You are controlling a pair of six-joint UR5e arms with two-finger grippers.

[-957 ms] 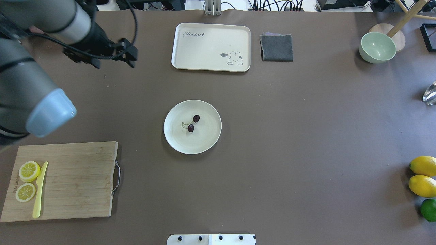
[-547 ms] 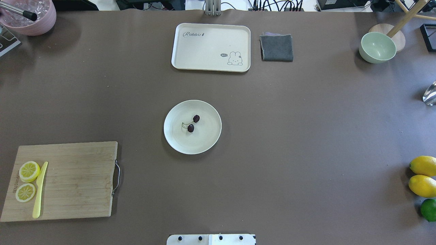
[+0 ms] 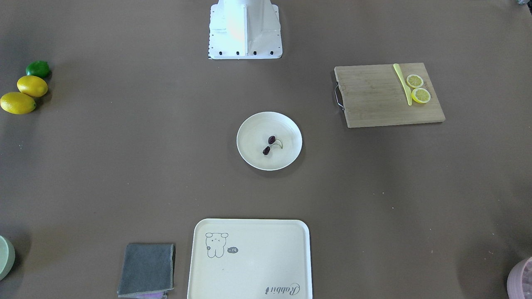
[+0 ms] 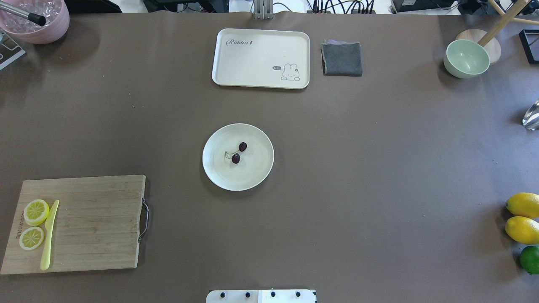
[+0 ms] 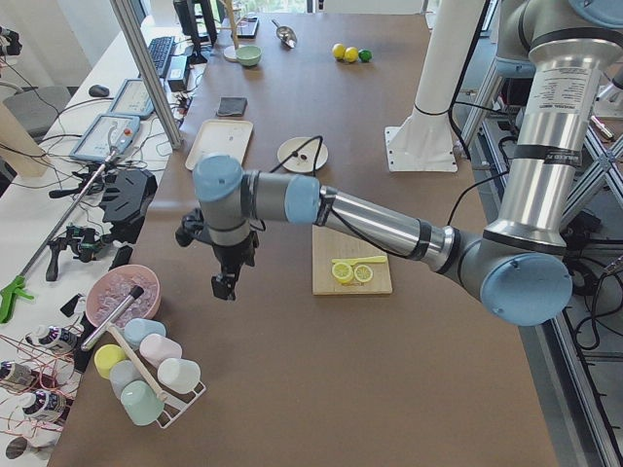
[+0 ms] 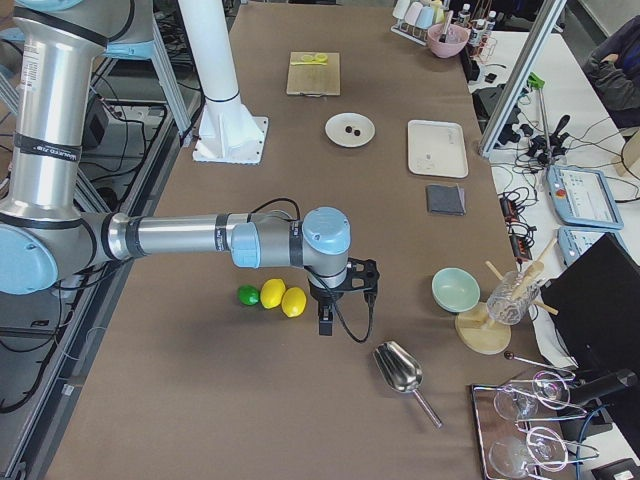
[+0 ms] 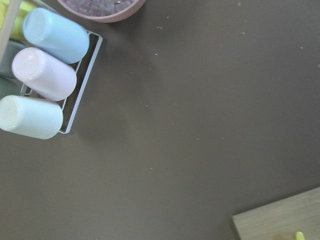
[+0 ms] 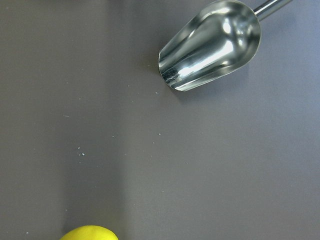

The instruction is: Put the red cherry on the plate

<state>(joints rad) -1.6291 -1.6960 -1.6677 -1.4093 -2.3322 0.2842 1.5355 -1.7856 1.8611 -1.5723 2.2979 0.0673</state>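
The red cherry (image 4: 242, 146) is a pair of dark fruits on a thin stem, lying inside the round cream plate (image 4: 252, 174) at the table's middle; the front view shows the same cherry (image 3: 271, 140) on the plate (image 3: 252, 154). Neither arm reaches into these two views. In the exterior left view my left gripper (image 5: 223, 288) hangs over bare table well away from the plate (image 5: 290, 148), near the pink bowl. In the exterior right view my right gripper (image 6: 324, 326) hangs beside the lemons, far from the plate (image 6: 336, 122). The left one is open; I cannot tell whether the right one is open or shut.
A cutting board (image 4: 92, 223) with lemon slices (image 4: 36, 211) and a yellow knife (image 4: 48, 235) lies front left. A cream tray (image 4: 261, 57), grey cloth (image 4: 342, 59) and green bowl (image 4: 466, 59) stand at the back. Below my wrists are a cup rack (image 7: 45, 75) and a metal scoop (image 8: 210, 45).
My left arm, over the table's left side a second ago, has pulled out of the overhead view. The cherry and plate have not moved.
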